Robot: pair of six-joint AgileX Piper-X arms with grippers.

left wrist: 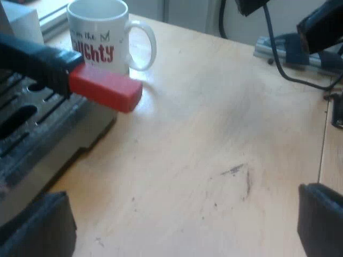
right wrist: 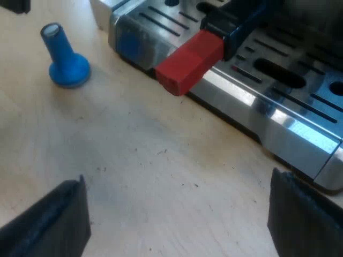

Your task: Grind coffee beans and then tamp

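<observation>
The espresso machine (right wrist: 278,80) is the reference here. Its slotted metal drip tray shows at the front, and above the tray the holder's dark handle (right wrist: 236,21) juts outward. The handle's red end (right wrist: 190,61) overhangs the tray's edge, above the wooden table (right wrist: 161,160). The handle hangs level with nothing gripping it, so I judge the holder is seated in the machine's front, probably for taking grounds, though its metal basket is hidden. The blue tamper (right wrist: 63,56) stands upright on its base on the table, just off the machine's front corner and well apart from the handle. That seems a sensible place to park it until tamping. A white mug (left wrist: 102,35) with red lettering stands on the table close beside the machine, just beyond the red end. The left gripper (left wrist: 177,230) hovers over bare table in front of the machine with its fingers (left wrist: 32,225) spread wide and empty. The right gripper (right wrist: 177,219) does likewise, with its fingers (right wrist: 305,214) apart and nothing between them, facing the red end. Both look staged for taking the handle, and tamping is not yet begun.
</observation>
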